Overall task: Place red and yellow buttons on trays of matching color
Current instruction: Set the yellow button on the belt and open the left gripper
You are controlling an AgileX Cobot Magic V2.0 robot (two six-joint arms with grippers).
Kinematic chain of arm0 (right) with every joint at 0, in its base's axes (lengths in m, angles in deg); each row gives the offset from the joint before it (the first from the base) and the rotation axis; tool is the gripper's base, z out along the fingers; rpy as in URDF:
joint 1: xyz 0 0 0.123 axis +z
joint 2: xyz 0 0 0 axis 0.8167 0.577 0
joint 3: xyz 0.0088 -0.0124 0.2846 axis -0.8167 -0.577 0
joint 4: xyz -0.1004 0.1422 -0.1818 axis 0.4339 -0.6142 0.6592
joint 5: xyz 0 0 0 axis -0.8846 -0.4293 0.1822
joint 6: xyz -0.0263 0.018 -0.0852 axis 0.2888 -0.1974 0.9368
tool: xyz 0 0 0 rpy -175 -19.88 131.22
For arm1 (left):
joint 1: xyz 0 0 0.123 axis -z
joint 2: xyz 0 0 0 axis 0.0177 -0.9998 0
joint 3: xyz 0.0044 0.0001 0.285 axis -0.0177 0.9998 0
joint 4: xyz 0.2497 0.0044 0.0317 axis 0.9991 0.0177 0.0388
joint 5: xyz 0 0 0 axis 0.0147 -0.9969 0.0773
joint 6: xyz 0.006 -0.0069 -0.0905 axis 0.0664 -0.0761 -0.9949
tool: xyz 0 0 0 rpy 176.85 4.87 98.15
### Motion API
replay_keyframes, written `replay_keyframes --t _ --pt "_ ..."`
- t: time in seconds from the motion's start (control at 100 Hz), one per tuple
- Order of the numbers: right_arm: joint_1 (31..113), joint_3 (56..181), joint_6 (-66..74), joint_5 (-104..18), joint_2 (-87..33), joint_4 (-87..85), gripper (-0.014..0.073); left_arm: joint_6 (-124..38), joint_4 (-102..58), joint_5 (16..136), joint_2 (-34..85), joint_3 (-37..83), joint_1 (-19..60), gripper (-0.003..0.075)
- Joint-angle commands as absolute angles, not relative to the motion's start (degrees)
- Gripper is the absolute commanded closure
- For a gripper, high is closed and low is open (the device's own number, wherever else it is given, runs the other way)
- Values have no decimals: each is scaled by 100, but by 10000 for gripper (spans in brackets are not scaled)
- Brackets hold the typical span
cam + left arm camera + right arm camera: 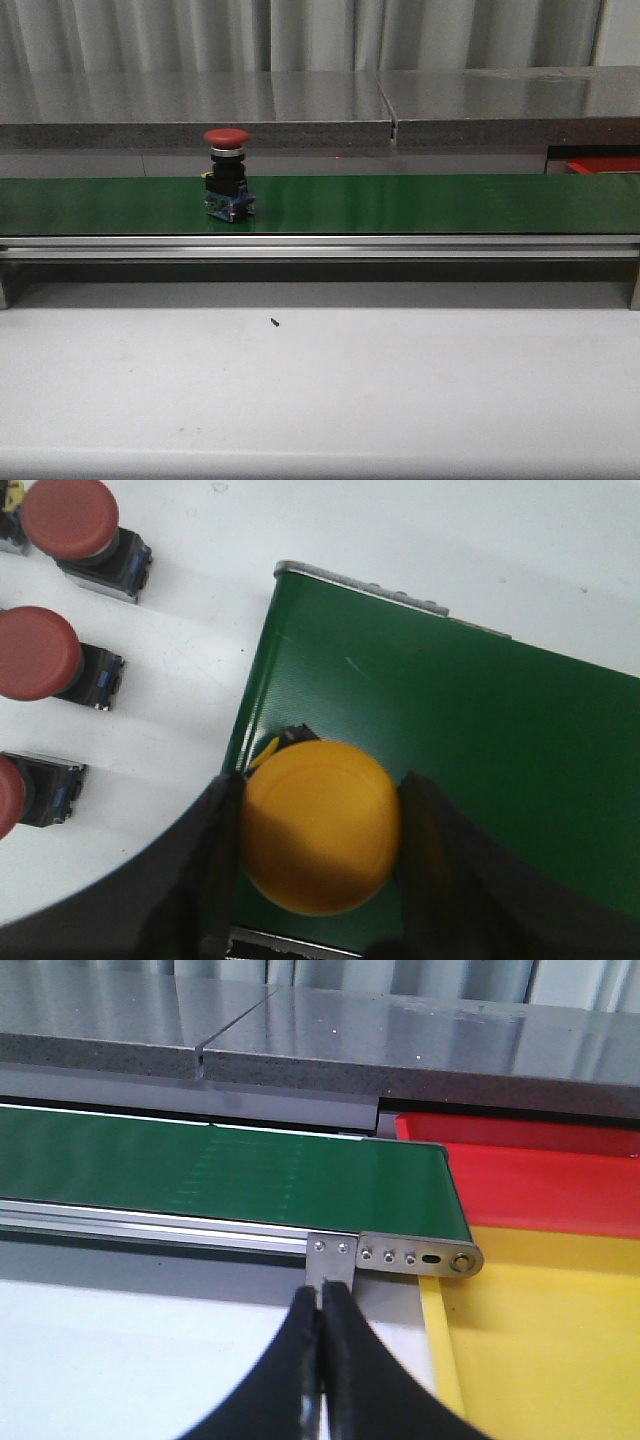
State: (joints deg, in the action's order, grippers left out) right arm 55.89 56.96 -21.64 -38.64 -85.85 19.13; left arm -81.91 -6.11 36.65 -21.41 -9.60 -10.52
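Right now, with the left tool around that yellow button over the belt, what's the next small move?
Probably open the left tool and lift clear: the yellow dome-capped push button sits between its fingers above the green conveyor belt, seemingly placed for transport toward the trays.

No text, label or number is legible anywhere.

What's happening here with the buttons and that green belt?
A two-armed robot is sorting push buttons by color. Its left end effector straddles a yellow button at one end of the green conveyor belt, with spare red buttons lying beside it. One red button stands on the belt. The right end effector waits shut by the red tray and yellow tray.
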Motion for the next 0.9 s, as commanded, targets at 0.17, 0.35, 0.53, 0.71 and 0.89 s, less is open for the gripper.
replay_keyframes --t 0.17,0.35,0.53,0.71,0.89 --pt "5586 5698 -2142 -3422 -8683 1919 661 -8056 -817 3796 -2085 -1186 -1005 643" --pt "5586 5698 -2142 -3422 -8683 1919 661 -8056 -817 3796 -2085 -1186 -1005 525" --pt "5586 5698 -2142 -3422 -8683 1919 661 -7981 -856 3749 -2085 -1186 -1005 280" --pt "5586 5698 -2142 -3422 -8683 1919 661 -7761 -1321 3735 -2085 -1186 -1005 159" --pt "5586 5698 -2142 -3422 -8683 1919 661 -7761 -1420 3720 -2059 -1211 -1005 159"
